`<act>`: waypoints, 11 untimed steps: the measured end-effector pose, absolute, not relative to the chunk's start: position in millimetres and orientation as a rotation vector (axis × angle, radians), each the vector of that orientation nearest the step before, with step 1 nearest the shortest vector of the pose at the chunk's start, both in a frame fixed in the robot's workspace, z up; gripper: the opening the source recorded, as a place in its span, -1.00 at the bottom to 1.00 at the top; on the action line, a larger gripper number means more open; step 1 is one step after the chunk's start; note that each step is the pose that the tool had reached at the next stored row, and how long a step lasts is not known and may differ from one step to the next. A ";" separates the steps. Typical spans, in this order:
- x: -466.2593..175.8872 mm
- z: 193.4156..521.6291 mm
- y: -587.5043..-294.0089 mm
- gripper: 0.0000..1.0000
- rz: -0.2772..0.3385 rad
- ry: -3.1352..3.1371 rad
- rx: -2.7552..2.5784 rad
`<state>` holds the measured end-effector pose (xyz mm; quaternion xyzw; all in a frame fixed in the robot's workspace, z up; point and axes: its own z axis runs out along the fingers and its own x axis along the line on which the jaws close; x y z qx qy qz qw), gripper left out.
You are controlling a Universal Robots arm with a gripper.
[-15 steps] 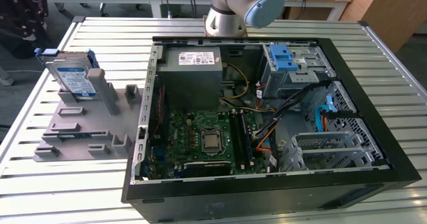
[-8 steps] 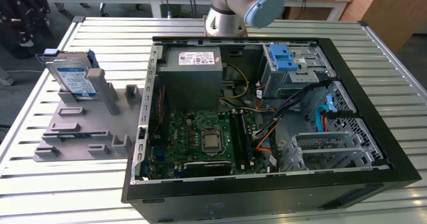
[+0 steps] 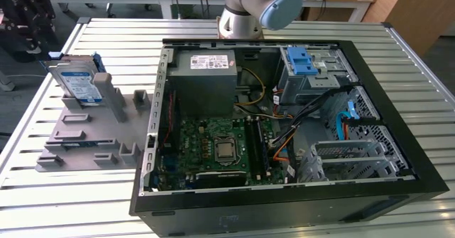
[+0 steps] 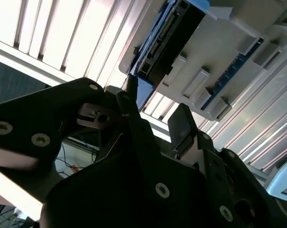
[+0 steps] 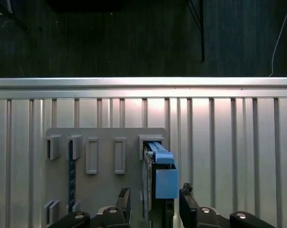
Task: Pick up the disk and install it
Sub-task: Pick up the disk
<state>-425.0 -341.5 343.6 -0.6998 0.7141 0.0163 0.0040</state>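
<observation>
The disk, a flat silver hard drive in a blue plastic frame, stands on edge in the grey plastic rack at the exterior view's left. The black claw, released, has a finger on either side of it in the first wrist view (contact unclear). Centre it, then clamp squarely.

The slatted silver aluminium table is carrying two things. A grey plastic slotted holder plate is sitting towards the exterior view's left, with an open black computer case lying just beside it.
</observation>
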 end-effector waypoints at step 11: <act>-426.2 339.1 -339.6 0.09 0.041 2.239 -2.197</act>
